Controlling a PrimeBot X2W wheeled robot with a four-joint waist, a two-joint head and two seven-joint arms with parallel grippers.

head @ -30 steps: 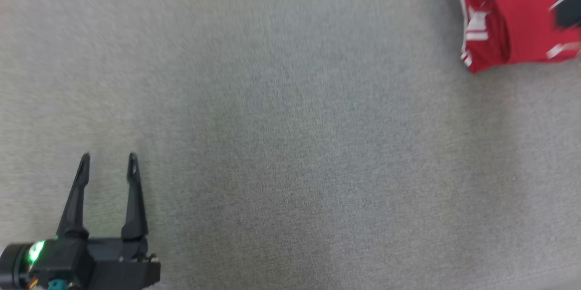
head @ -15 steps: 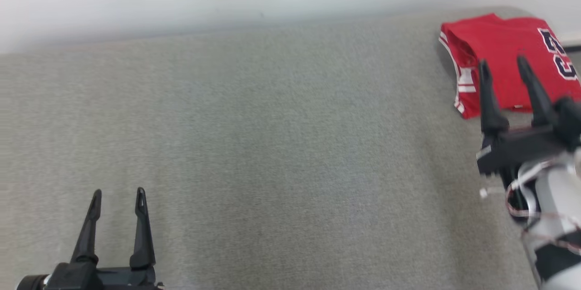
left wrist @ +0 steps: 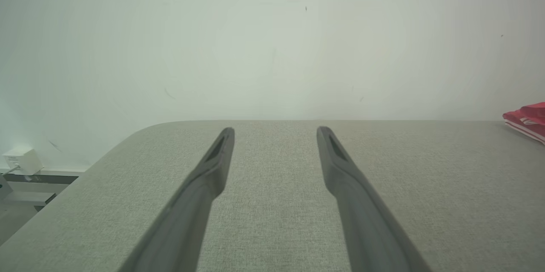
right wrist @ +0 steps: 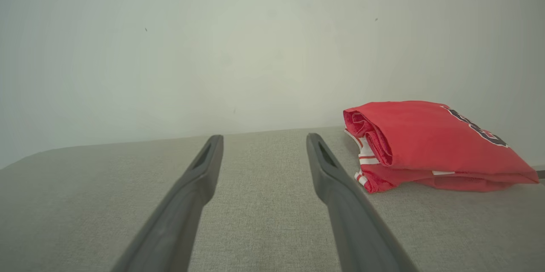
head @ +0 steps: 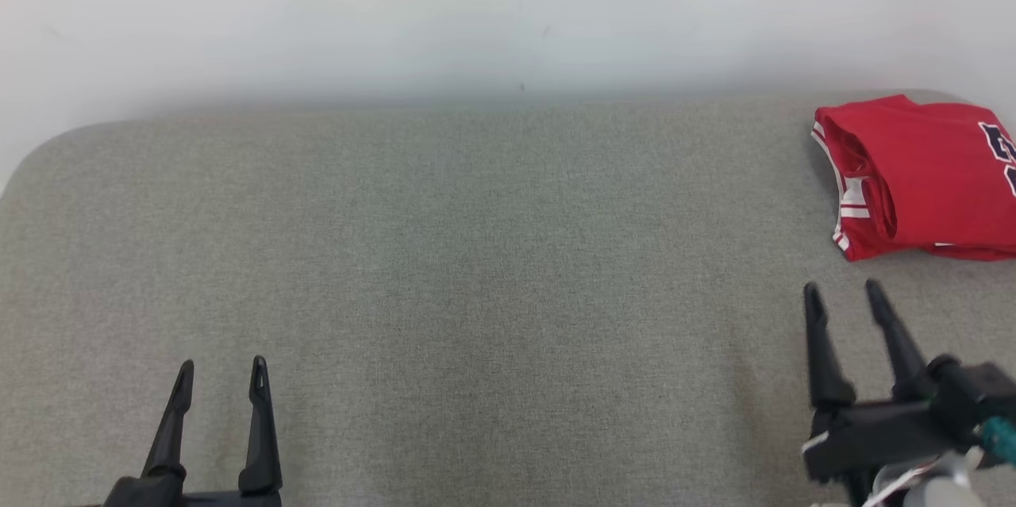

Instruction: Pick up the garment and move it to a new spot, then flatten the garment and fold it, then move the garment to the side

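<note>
Folded red garment (head: 921, 174) lies at the tabletop's (head: 476, 253) two o'clock.
Empty and spread apart: left pincer (head: 221, 370) at seven, right pincer (head: 843, 289) at five.

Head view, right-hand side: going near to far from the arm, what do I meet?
Open right gripper with two long dark fingers → strip of grey fabric tabletop → folded red jersey with white trim → pale wall.
</note>
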